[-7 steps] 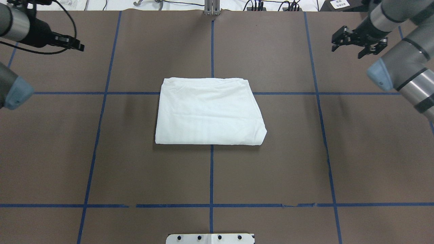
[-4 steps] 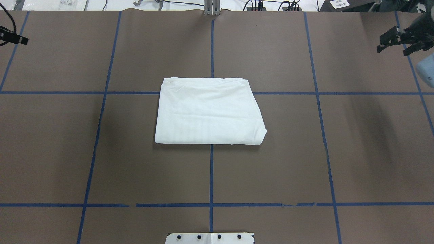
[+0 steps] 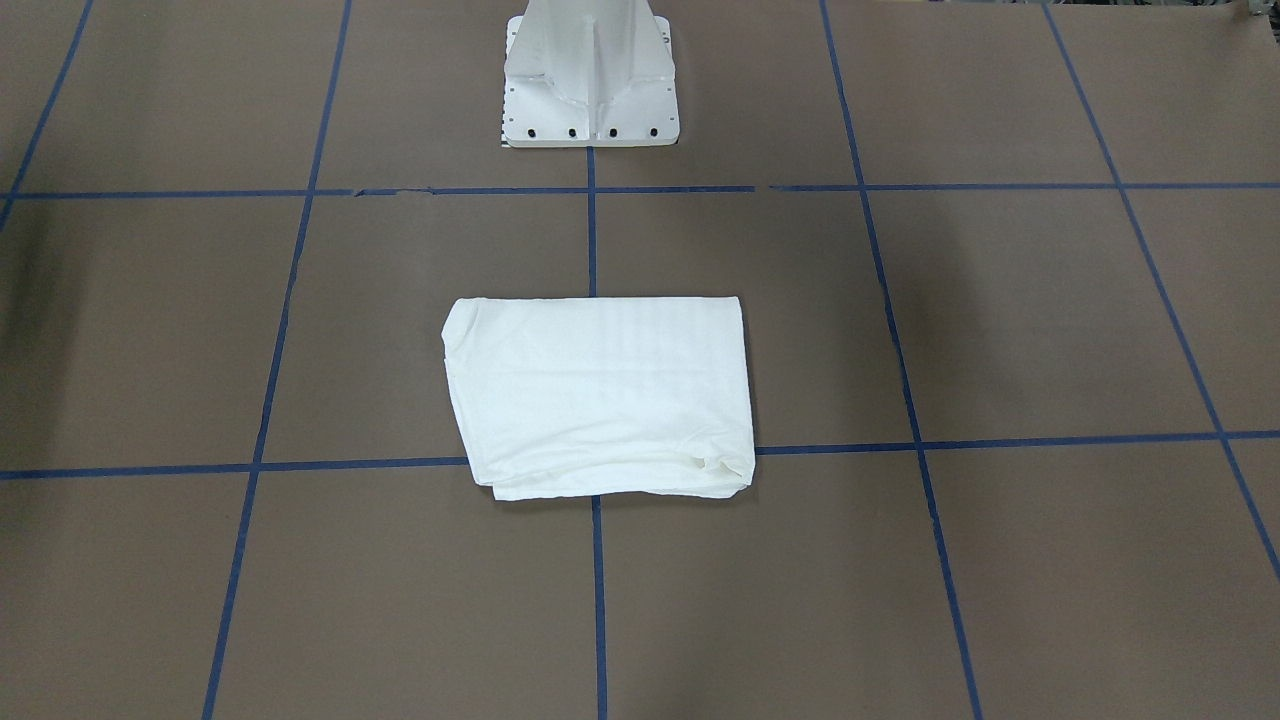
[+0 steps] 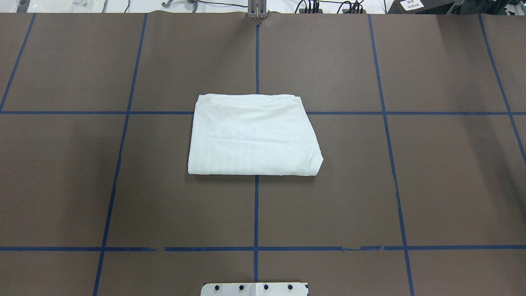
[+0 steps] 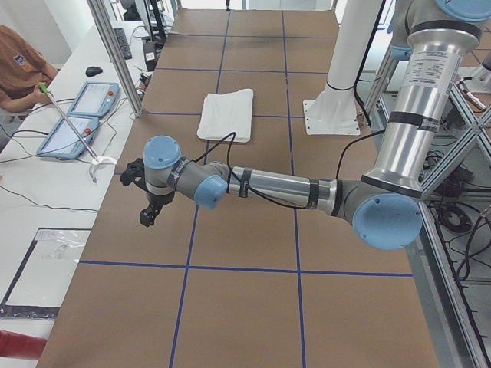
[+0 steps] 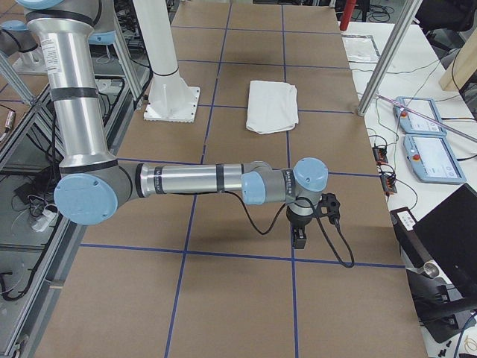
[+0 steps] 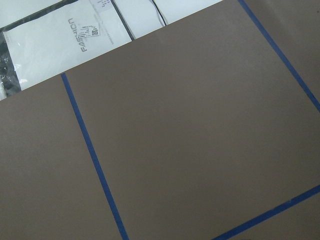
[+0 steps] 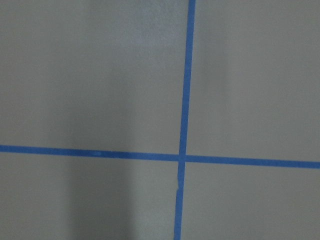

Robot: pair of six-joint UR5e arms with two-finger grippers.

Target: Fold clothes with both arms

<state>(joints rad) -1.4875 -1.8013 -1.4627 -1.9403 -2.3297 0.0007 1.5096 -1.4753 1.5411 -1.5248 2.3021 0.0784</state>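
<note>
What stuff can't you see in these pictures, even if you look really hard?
- Folded white cotton T-shirt: collar, sleeves and label hidden by its own folds in every view.
- Left black gripper: only in the exterior left view, too small to tell open or shut.
- Right black gripper: likewise, only in the exterior right view.
- White metal pedestal base: cut off by the overhead view's bottom edge.
</note>
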